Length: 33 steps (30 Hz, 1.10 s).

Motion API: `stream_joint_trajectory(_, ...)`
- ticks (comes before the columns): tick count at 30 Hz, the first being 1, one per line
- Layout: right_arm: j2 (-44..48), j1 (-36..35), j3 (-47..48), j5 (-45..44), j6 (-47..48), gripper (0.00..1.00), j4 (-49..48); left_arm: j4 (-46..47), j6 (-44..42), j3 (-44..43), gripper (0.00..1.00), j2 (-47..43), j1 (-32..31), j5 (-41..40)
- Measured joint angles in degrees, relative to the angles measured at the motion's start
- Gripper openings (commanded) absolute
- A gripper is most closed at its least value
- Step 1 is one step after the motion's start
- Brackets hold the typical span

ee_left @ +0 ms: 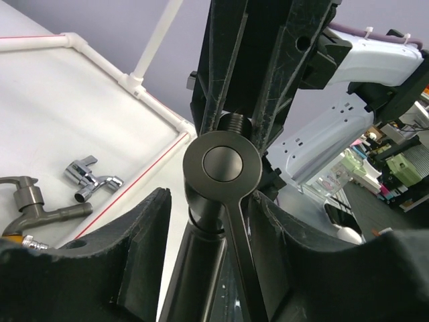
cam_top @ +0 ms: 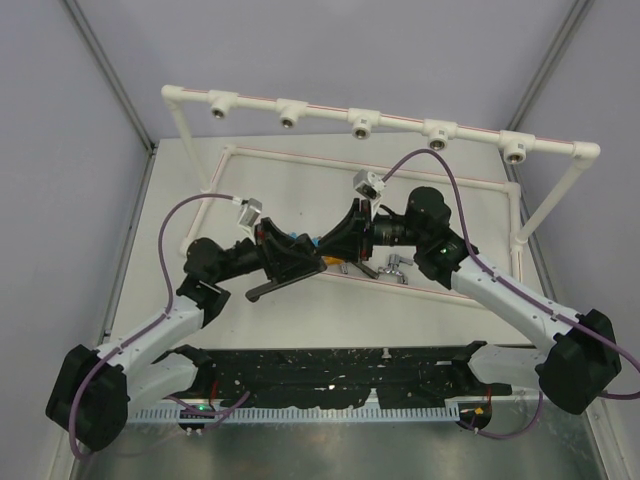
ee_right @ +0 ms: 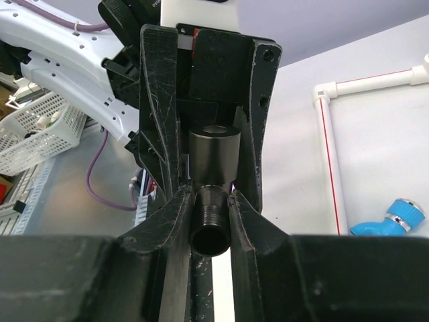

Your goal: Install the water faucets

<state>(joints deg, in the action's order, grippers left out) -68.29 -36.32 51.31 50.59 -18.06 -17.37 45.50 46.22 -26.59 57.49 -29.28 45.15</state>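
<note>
Big dark-grey tap (ee_left: 221,164): held off the table (cam_top: 300,190) in the middle of the scene, between the two arms. Its long straight arm points toward the near left.
Right pincer (ee_right: 210,201): pinching the big dark-grey tap by its threaded stub, fingers tight on both sides.
Left pincer (ee_left: 211,196): spread a little around the tap's round body. A light gap shows on one side in the left wrist view, so it does not look clamped.
Pipe frame (cam_top: 325,112): stands along the far side of the table, well apart from the held tap.
Sockets (cam_top: 360,128): five in a row on the frame's top bar, and every one looks bare.
Chrome tap (ee_left: 94,178): lying on the table, just right of the arms' meeting point.
Dark metal tap (ee_left: 33,204): lying near the chrome one.
Orange tap (ee_left: 12,235): only a sliver shows, under the dark metal tap at the picture's edge.
Blue tap (ee_right: 395,218): lying on the table inside the frame's base rail.
Done: nothing installed as far as can be seen.
In hand: seemingly a handover or regrip of the big tap between the two pincers.
Left to do: carry the big tap to a socket and screw in its threaded end, then do the same for the four small taps.
</note>
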Motion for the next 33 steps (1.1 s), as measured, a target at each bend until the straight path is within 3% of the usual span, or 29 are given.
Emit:
stream_joint_trajectory(5,-0.22,-0.17,0.0,-0.09,-0.35,0.05,-1.27,3.74,1.66,-0.26,0.39,0.81,-0.31,0.55)
stream_joint_trajectory(9,-0.24,-0.15,0.0,-0.09,-1.44,0.05,-2.34,5.18,2.08,-0.26,0.21,1.51,-0.26,0.52)
stream_joint_trajectory(10,-0.24,-0.11,0.0,-0.15,-1.62,0.05,-2.38,5.31,2.14,-0.26,0.21,1.55,-0.26,0.52)
stream_joint_trajectory(16,-0.24,-0.15,0.0,-0.09,-2.14,0.05,-3.21,6.36,2.97,-0.26,0.34,1.6,-0.22,0.52)
stream_joint_trajectory(26,-0.39,-0.61,0.07,-0.09,-2.82,0.05,-4.92,8.26,4.42,-0.26,0.4,1.68,-0.15,0.57)
stream_joint_trajectory(30,-0.74,-0.74,0.42,-0.09,-2.91,0.05,-5.05,8.9,4.55,-0.26,0.22,1.77,0.04,0.66)
stream_joint_trajectory(33,-0.94,-0.76,0.66,-0.33,-2.95,0.05,-5.27,9.25,4.5,-0.24,0.0,1.79,0.2,0.52)
